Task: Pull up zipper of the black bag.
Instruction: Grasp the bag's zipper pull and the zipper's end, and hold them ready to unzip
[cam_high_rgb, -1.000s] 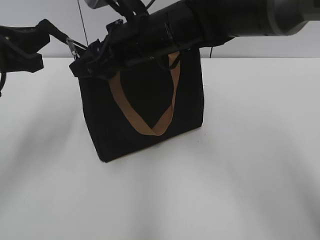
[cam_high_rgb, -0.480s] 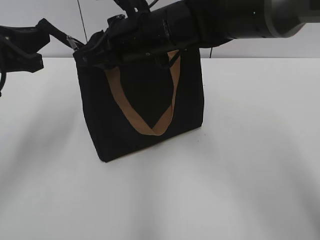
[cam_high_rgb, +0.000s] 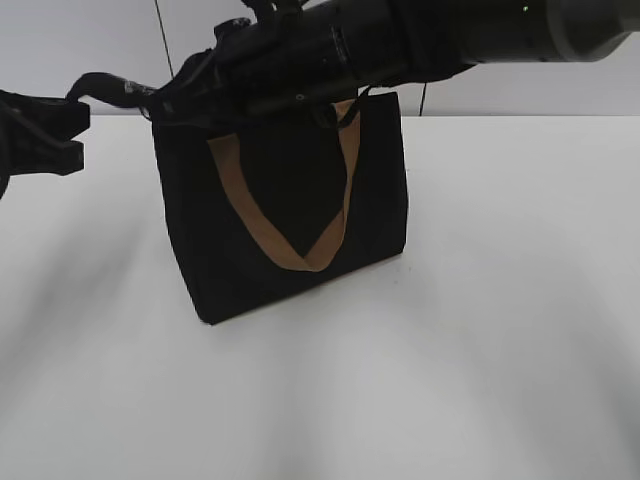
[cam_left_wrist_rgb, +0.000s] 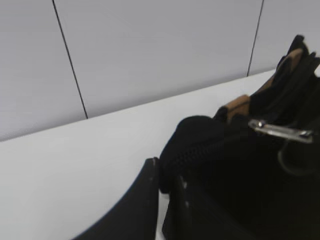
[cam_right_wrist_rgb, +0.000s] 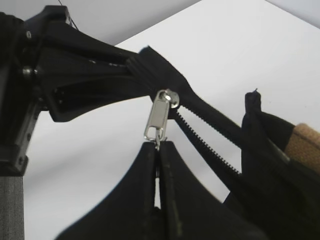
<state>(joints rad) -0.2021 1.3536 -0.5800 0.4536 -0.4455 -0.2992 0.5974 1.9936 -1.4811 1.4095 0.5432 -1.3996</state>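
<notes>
The black bag (cam_high_rgb: 290, 215) stands upright on the white table with a tan strap (cam_high_rgb: 290, 245) hanging down its front. My right gripper (cam_right_wrist_rgb: 158, 145) is shut on the silvery pull tab (cam_right_wrist_rgb: 159, 119) of the zipper (cam_right_wrist_rgb: 205, 145), near the bag's top left corner; open zipper teeth run off to the right. In the exterior view this gripper (cam_high_rgb: 165, 100) reaches across the bag's top. My left gripper (cam_left_wrist_rgb: 167, 175) is shut on the black fabric end of the bag's top corner (cam_left_wrist_rgb: 192, 137); in the exterior view it (cam_high_rgb: 135, 92) sits just left of the bag.
The white table (cam_high_rgb: 480, 330) spreads around the bag. A grey panelled wall (cam_left_wrist_rgb: 150, 55) stands behind. My right arm (cam_high_rgb: 420, 40) crosses over the bag's top from the upper right.
My right gripper has closed on the pull tab. The bag's top left corner is now held lower by my left gripper.
</notes>
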